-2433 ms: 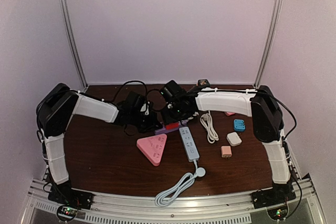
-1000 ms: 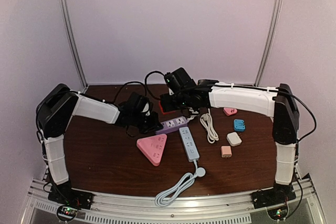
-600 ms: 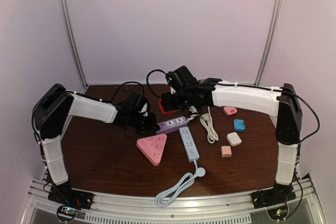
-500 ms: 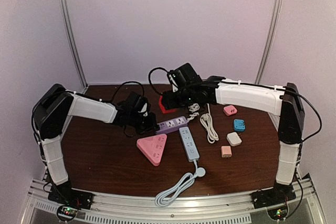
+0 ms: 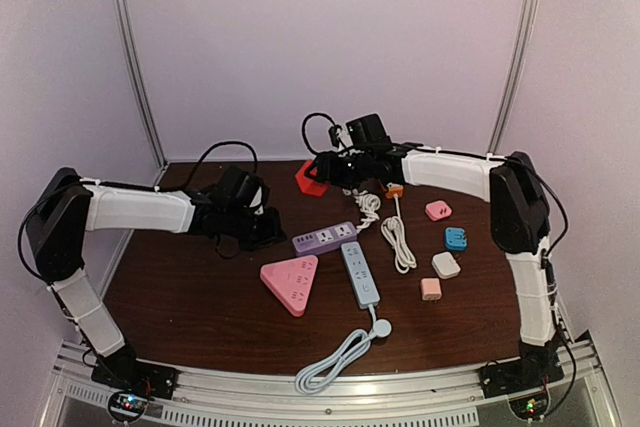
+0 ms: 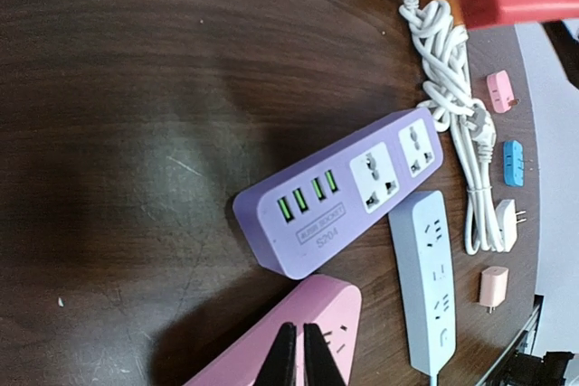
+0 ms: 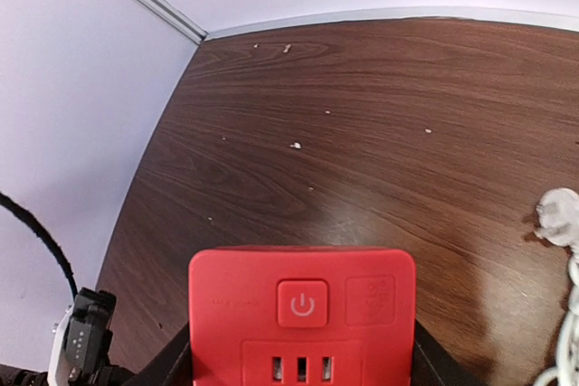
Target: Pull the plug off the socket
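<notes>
The red plug (image 5: 310, 179) is off the purple socket strip (image 5: 325, 238). It sits above the centre of the top view, toward the back of the surface (image 5: 190, 297) and well apart from the strip. The right claw (image 5: 322, 175) grasps it. In the right wrist view the dark fingers (image 7: 172, 363) press both side faces of the block (image 7: 302, 314), and its power button and slots face the camera. The wood looks far beneath it, so I judge it is held in the air. That grip on two flat sides would suit a straight pull out of an outlet.

The strip lies flat just below the middle of the frame. In the left wrist view both of its square outlets (image 6: 339, 192) show empty. The left claw (image 6: 297, 354) is clenched on nothing, its tips together at the bottom edge of that view over the pink triangular strip (image 6: 280, 341). It is near the purple strip's left end but not touching it. That position probably suited bracing the strip against the pull.

The separation looks done. What seems left is setting the plug down somewhere free of the white cable coil (image 5: 398, 240).
</notes>
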Controlling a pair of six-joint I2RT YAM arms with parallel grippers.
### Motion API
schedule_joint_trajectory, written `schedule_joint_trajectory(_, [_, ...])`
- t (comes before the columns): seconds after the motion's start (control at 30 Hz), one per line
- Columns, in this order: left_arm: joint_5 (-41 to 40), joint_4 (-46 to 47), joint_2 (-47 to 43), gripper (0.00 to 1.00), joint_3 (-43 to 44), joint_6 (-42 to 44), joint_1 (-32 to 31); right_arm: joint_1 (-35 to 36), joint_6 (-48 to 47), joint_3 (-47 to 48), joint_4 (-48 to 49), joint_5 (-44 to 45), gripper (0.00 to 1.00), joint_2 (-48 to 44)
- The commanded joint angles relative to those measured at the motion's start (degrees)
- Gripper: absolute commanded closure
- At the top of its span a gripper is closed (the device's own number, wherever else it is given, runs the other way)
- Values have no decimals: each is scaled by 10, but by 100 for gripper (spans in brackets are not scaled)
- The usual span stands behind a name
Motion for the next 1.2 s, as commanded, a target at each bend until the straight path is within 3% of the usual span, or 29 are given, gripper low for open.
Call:
schedule_joint_trajectory(0.0, [-18, 0, -37, 95, -19, 6, -2, -5, 53, 57, 89, -81, 74, 76])
schedule_joint_trajectory(0.33, [-26, -26, -72, 93, 0, 29, 6, -22, 137, 196, 129, -151, 71, 244])
schedule_joint_trajectory(0.6, [-22, -21, -83, 93, -3, 42, 20, -23, 150, 197, 102, -143, 36, 261])
schedule_joint_trajectory(0.87, [-15, -8, -58, 92, 17, 39, 31, -22, 85, 183, 27, -126, 3, 224])
schedule_joint_trajectory(0.97, [-11, -4, -44, 92, 30, 37, 31, -23, 44, 179, -17, -98, 0, 191])
schedule_joint_trajectory(1.17, [-5, -2, -16, 92, 57, 36, 32, -25, -50, 188, -115, 38, 0, 135])
